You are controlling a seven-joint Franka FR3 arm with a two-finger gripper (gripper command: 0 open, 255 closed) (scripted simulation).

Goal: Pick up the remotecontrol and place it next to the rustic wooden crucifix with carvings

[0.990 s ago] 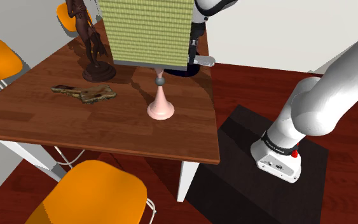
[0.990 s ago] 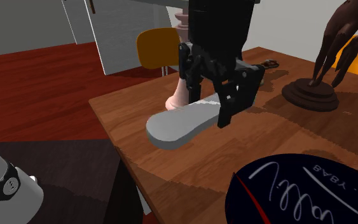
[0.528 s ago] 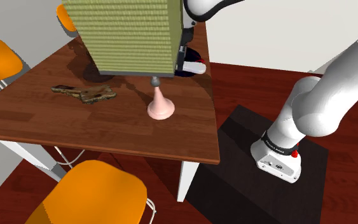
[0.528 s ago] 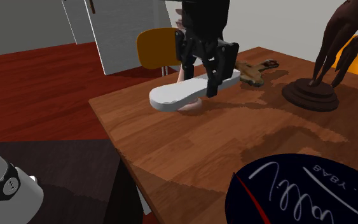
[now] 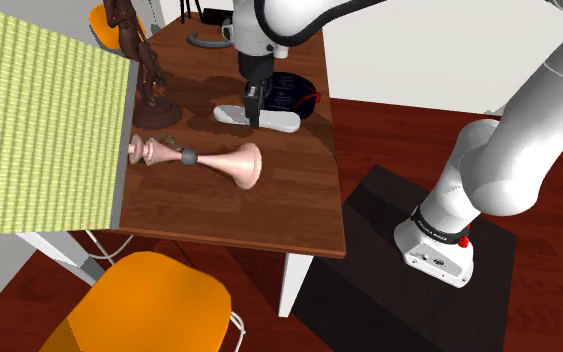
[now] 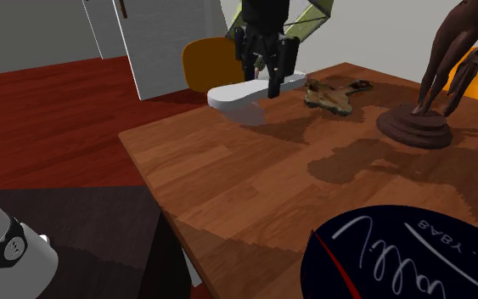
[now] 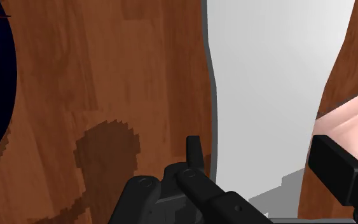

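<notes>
The remote control (image 5: 287, 123) is a long, plain light-grey slab, held level just above the brown wooden table (image 5: 219, 215). My gripper (image 5: 259, 112) is shut on its middle from above. In the second exterior view the remote (image 6: 233, 93) hangs under the gripper (image 6: 267, 76), close beside the brown carved crucifix (image 6: 330, 93) that lies flat on the table. In the wrist view the remote (image 7: 266, 95) sits clasped between the two black fingers (image 7: 193, 149).
A table lamp lies tipped over: its pink base (image 5: 241, 165) rests on the table and its green shade (image 5: 44, 130) overhangs the shoulder view's left. A dark figurine (image 6: 436, 76) and a black lettered disc (image 6: 398, 255) stand nearby. Orange chairs (image 5: 149, 305) surround the table.
The arm carried the remote across the table toward the crucifix. The lamp, upright before, has toppled toward the shoulder view's left and now lies on its side.
</notes>
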